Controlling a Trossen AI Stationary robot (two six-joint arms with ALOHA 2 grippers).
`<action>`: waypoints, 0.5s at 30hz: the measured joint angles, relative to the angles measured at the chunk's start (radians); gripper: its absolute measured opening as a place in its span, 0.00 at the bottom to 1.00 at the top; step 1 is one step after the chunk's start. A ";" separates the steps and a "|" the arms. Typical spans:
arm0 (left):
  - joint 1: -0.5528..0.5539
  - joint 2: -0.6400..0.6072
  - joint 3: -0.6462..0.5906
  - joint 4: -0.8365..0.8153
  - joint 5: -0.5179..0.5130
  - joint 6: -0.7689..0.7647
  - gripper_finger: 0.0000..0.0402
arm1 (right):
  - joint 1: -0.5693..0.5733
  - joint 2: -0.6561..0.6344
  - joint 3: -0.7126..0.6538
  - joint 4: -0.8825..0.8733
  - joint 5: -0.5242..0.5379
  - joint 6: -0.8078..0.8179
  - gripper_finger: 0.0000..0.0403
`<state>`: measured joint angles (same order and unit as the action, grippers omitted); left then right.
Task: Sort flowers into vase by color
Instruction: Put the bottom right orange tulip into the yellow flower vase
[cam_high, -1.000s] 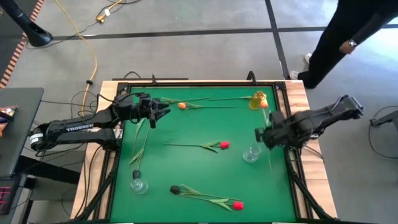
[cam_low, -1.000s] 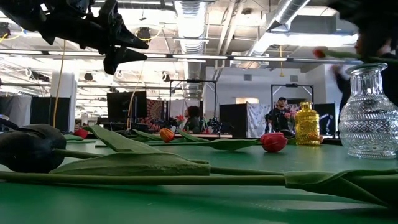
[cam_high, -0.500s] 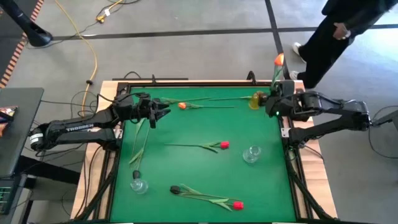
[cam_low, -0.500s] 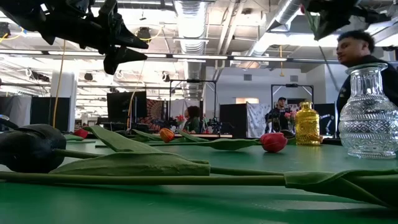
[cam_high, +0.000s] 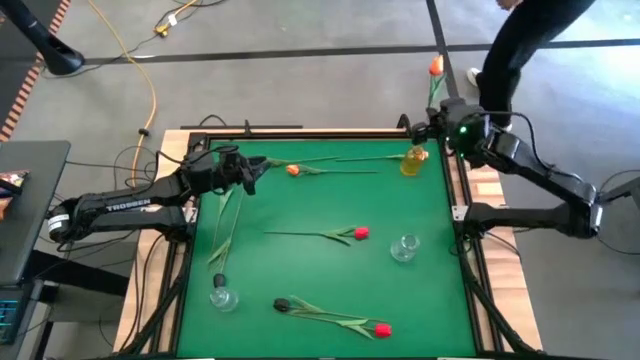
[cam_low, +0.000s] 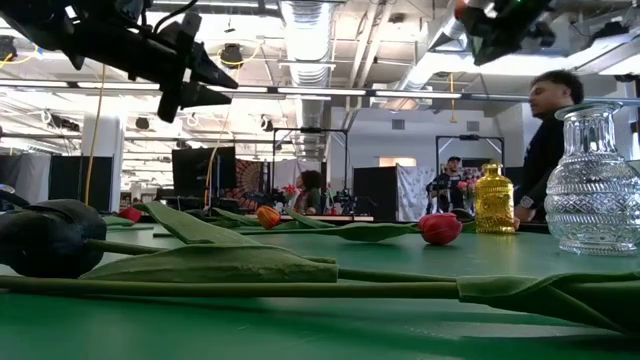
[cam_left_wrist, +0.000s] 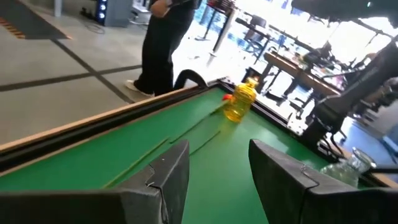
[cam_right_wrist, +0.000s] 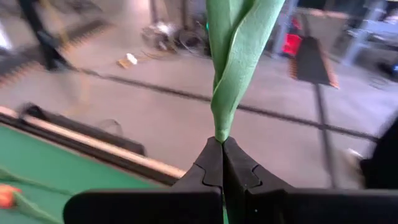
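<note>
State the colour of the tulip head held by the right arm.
Orange; the tulip head shows best in the high view, above the right gripper.

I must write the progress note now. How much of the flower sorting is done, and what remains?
Nothing looks finished: the yellow vase and both clear vases show no flower standing in them. In hand: the right gripper, shut on an orange tulip, holds it above the yellow vase's corner. The left gripper hovers open. Left: the orange, two red and dark tulips on the mat.
</note>
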<state>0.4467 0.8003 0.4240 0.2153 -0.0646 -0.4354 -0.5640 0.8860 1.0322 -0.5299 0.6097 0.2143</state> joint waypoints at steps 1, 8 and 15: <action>0.000 0.000 0.000 0.000 -0.006 -0.012 0.39 | -0.037 -0.018 -0.032 0.045 -0.056 -0.016 0.05; 0.000 0.000 0.000 0.000 -0.023 -0.060 0.39 | -0.176 -0.089 -0.131 0.125 -0.206 -0.040 0.05; 0.000 0.000 0.000 0.000 -0.030 -0.089 0.39 | -0.192 -0.088 -0.207 0.231 -0.245 -0.066 0.04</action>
<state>0.4466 0.8005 0.4236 0.2150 -0.0944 -0.5247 -0.7559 0.7981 0.8252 -0.2984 0.3645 0.1487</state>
